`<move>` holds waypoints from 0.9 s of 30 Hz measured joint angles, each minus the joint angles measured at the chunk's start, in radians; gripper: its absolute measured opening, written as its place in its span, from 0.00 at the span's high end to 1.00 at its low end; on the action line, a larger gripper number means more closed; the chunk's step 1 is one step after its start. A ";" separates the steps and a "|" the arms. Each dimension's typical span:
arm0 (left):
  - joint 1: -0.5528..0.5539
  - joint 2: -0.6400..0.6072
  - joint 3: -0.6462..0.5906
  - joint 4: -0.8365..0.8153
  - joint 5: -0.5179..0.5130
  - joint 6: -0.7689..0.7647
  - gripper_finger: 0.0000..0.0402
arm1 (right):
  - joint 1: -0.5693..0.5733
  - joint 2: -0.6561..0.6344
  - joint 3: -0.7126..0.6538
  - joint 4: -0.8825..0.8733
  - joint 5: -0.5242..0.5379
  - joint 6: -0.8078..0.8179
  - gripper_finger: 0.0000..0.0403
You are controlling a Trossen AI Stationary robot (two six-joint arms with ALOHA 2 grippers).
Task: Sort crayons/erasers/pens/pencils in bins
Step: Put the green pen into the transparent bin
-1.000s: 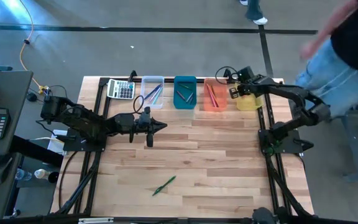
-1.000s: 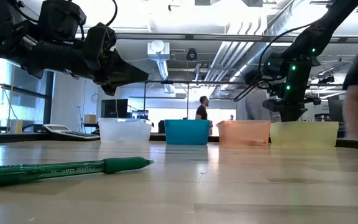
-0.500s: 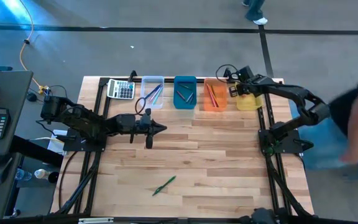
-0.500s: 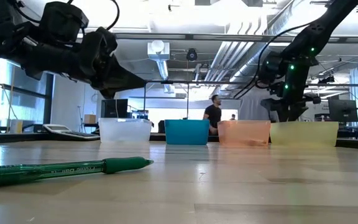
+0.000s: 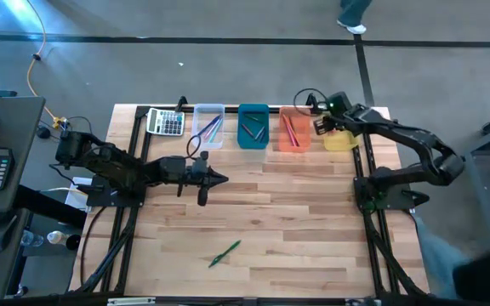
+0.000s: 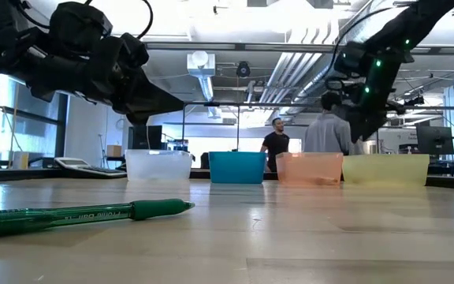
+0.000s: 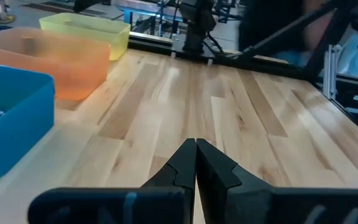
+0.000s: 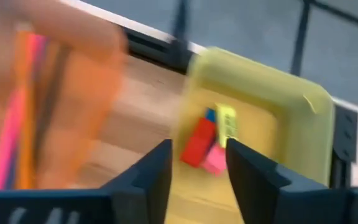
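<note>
Nearest the front edge of the table (image 5: pixel 313 255), at about 6 o'clock from its middle, a green pen (image 5: pixel 225 252) lies alone on bare wood, with open boards all around it. Past it, toward 9 o'clock, the left gripper (image 5: pixel 221 178) hangs above the table with its fingers pressed together on nothing (its wrist view shows the two tips meeting). From there to the right-hand frame rail the wood lies clear.

Along the far edge, at 12 o'clock, the bins stand side by side: the clear bin (image 5: pixel 208 126) holding thin sticks, the blue bin (image 5: pixel 253 126), the orange bin (image 5: pixel 293 129) with pink and orange sticks, and the yellow bin (image 5: pixel 341 138) at the 1 o'clock corner. A grey calculator (image 5: pixel 166 122) sits just beside the clear bin at 11 o'clock.

The right gripper (image 8: pixel 196 165) hovers over the yellow bin, fingers spread apart and holding nothing. Between them the erasers (image 8: pixel 209 140) show, red, pink, blue and yellow, bunched together on that bin's floor.

Beyond the table, people (image 6: pixel 327 132) stand in the room behind the bins.
</note>
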 joint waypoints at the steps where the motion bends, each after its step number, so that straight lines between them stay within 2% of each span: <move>1: -0.007 0.000 0.000 0.000 -0.001 0.006 1.00 | 0.026 -0.013 -0.002 0.009 0.000 -0.012 0.69; 5: -0.048 0.000 0.000 -0.005 -0.008 0.033 1.00 | 0.140 -0.046 -0.024 0.109 -0.013 -0.051 0.86; 7: -0.071 0.000 0.000 -0.004 -0.040 0.048 1.00 | 0.189 -0.050 -0.043 0.196 -0.055 -0.071 0.94; 9: -0.095 0.000 0.002 -0.010 -0.083 0.071 1.00 | 0.232 -0.050 -0.070 0.305 -0.103 -0.089 0.98; 13: -0.146 0.000 0.037 -0.089 -0.121 0.077 1.00 | 0.308 -0.050 -0.137 0.518 -0.154 -0.111 0.96; 17: -0.220 0.000 0.096 -0.233 -0.190 0.084 1.00 | 0.371 -0.050 -0.201 0.674 -0.179 -0.153 0.98; 21: -0.296 0.000 0.163 -0.383 -0.275 0.078 1.00 | 0.422 -0.050 -0.246 0.742 -0.179 -0.155 0.99; 27: -0.409 0.000 0.277 -0.621 -0.353 -0.029 0.99 | 0.497 -0.050 -0.284 0.757 -0.138 -0.155 1.00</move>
